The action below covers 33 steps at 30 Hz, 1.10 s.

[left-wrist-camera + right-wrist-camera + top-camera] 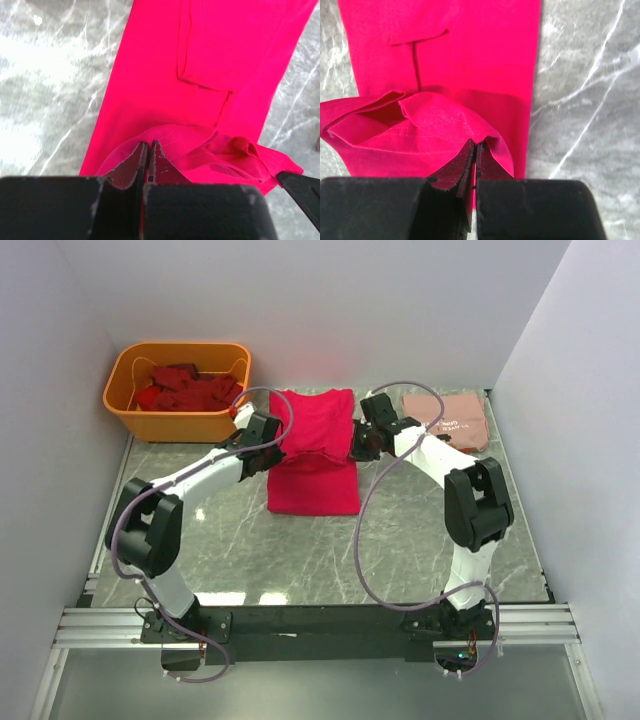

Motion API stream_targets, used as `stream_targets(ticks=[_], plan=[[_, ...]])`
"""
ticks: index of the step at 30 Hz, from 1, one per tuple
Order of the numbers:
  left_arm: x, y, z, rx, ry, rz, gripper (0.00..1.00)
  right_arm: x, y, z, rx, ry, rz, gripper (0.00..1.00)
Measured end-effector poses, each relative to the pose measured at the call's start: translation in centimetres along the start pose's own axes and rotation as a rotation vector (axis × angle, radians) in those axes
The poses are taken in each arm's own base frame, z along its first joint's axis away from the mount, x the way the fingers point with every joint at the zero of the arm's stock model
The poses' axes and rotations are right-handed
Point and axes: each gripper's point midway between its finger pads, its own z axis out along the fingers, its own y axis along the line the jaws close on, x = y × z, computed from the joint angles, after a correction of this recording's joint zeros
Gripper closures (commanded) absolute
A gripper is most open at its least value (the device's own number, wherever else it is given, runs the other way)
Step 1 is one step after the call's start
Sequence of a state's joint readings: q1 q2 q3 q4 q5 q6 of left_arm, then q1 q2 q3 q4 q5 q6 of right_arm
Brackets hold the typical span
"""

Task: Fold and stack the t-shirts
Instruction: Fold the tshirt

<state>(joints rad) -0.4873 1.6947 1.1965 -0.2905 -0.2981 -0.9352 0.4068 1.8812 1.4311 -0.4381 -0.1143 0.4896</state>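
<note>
A bright crimson-pink t-shirt [315, 455] lies as a long narrow strip in the middle of the table. My left gripper [272, 440] is shut on its left edge [165, 135], and my right gripper [358, 440] is shut on its right edge [470, 130]. Both pinch the cloth about halfway along the strip, and the lifted cloth bunches between them. A folded dusty salmon-pink t-shirt [447, 418] with a small print lies at the back right. Dark red t-shirts [185, 388] fill the tub.
An orange plastic tub [170, 420] stands at the back left. White walls close in the left, back and right sides. Grey marble tabletop [300, 550] shows in front of the shirt. Cables loop from both arms.
</note>
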Motion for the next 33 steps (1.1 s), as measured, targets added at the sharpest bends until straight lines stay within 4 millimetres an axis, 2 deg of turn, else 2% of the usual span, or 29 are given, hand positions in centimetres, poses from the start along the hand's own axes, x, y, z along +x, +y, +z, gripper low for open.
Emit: stream_targets(ticks=[10,12,14,15,16,17,18,19,20,21,23,24,25,27,29,33], plan=[[-0.2,0.5,4.5,-0.015,-0.028,0.038,0.99,-2.3,-0.8,3.7,-0.008,-0.008,0.029,1.0],[-0.3,0.7,5.5,-0.033,-0.036,0.039,0.91,-2.5,-0.9,4.6,-0.001,-0.004,0.031,1.0],[-0.5,0.8,6.3,-0.048,-0.047,0.048,0.89,-2.8,-1.2,5.4,0.014,-0.005,0.033,1.0],[-0.7,0.9,6.6,-0.055,-0.053,0.051,0.87,-3.0,-1.3,5.9,0.02,-0.006,0.035,0.97],[-0.9,0.9,6.9,-0.063,-0.059,0.054,0.82,-3.2,-1.4,6.3,0.024,-0.006,0.039,0.82],[-1.2,0.7,7.2,-0.066,-0.068,0.056,0.69,-3.5,-1.5,6.7,0.026,-0.009,0.043,0.74],[-1.5,0.6,7.4,-0.066,-0.074,0.061,0.58,-3.7,-1.6,7.0,0.029,-0.012,0.047,0.56],[-1.8,0.4,7.7,-0.065,-0.079,0.066,0.45,-3.9,-1.7,7.1,0.033,-0.013,0.049,0.49],[-2.1,0.2,7.8,-0.064,-0.084,0.07,0.27,-4.2,-1.9,7.2,0.037,-0.016,0.048,0.44],[-2.4,0.0,7.7,-0.06,-0.088,0.073,0.19,-4.5,-1.9,7.1,0.039,-0.021,0.046,0.35],[-2.8,-0.3,7.7,-0.052,-0.096,0.072,0.08,-5.1,-1.8,6.8,0.037,-0.032,0.038,0.29],[-3.0,-0.4,7.6,-0.048,-0.1,0.073,0.03,-5.3,-1.6,6.7,0.033,-0.039,0.034,0.24],[-3.0,-0.4,7.6,-0.047,-0.098,0.076,0.01,-5.5,-1.5,6.5,0.029,-0.044,0.035,0.23],[-2.8,-0.2,7.4,-0.044,-0.092,0.08,0.01,-5.3,-1.4,6.1,0.023,-0.043,0.033,0.21],[-2.5,0.0,6.7,-0.036,-0.083,0.082,0.01,-4.2,-1.6,5.2,0.015,-0.032,0.036,0.2],[-1.6,0.6,3.7,-0.013,-0.073,0.084,0.01,-0.9,-2.2,2.3,0.002,0.007,0.057,0.19]])
